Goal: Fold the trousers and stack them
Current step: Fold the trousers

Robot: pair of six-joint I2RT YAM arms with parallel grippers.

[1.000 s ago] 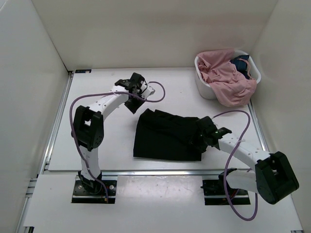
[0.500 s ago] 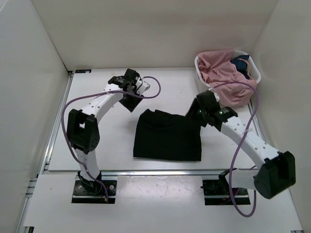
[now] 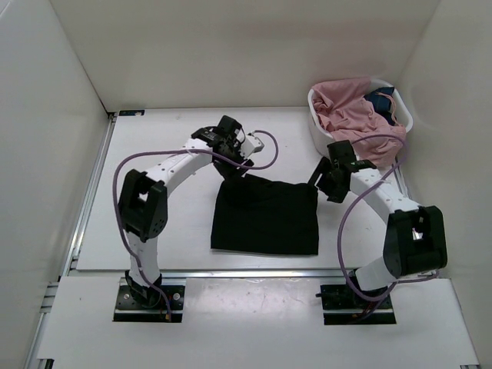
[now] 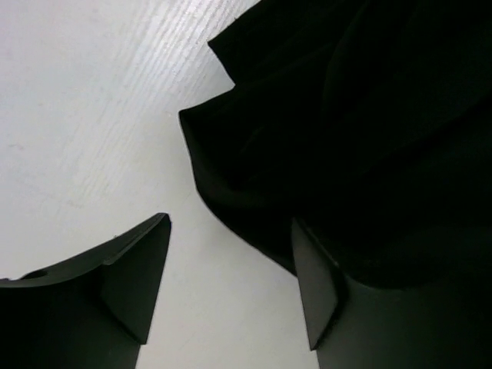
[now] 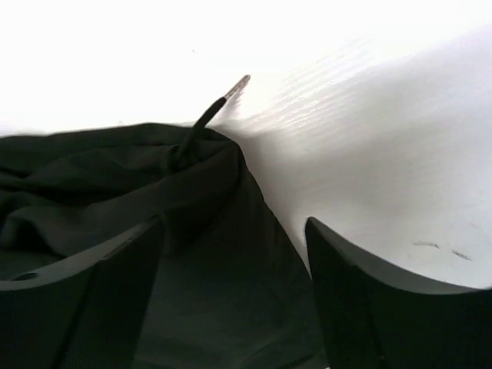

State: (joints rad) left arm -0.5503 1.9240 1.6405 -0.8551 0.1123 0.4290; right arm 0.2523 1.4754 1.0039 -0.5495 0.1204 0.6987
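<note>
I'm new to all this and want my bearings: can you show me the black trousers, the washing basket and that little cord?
Black trousers (image 3: 265, 219): overhead view, middle of the folded cloth.
Washing basket (image 3: 323, 138): overhead view, its white left wall.
Cord (image 5: 209, 117): right wrist view, midway along it.

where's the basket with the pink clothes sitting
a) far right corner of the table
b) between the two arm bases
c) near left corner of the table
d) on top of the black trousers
a: the white basket holding pink clothes stands at the far right corner of the table, apart from the black trousers lying mid-table.
</note>
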